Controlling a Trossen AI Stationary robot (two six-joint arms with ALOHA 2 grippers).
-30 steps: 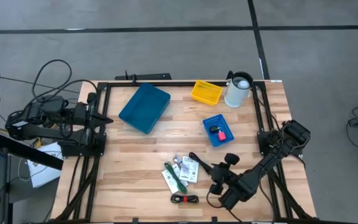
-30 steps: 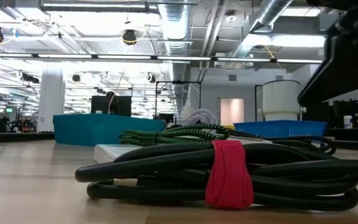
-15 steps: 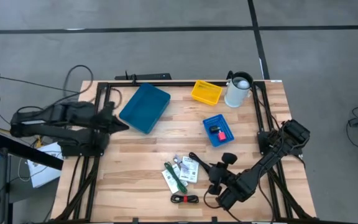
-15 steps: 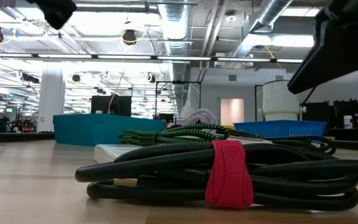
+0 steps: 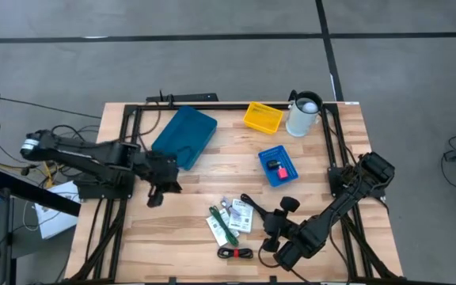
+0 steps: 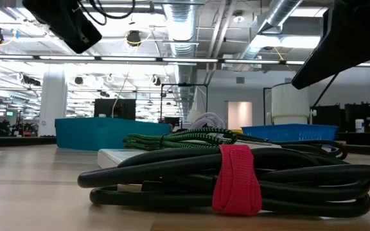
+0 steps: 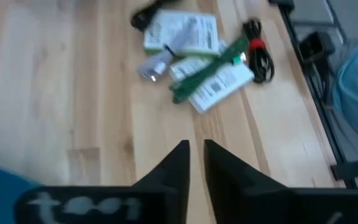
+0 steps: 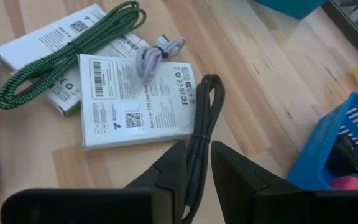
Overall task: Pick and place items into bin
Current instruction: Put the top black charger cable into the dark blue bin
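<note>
progress looks early to us: the small blue bin (image 5: 279,166) holds only a black piece and a red-pink piece (image 5: 280,169), while the white cards (image 5: 238,215), green braided cord (image 5: 225,226) and bundled black cable (image 5: 234,253) lie on the bench (image 5: 180,214). we see the green cord running diagonally. the right tool (image 8: 196,163), narrow and empty, straddles a loose black cord (image 8: 199,134); the left tool (image 7: 195,158), narrow and empty, hovers well apart.
</note>
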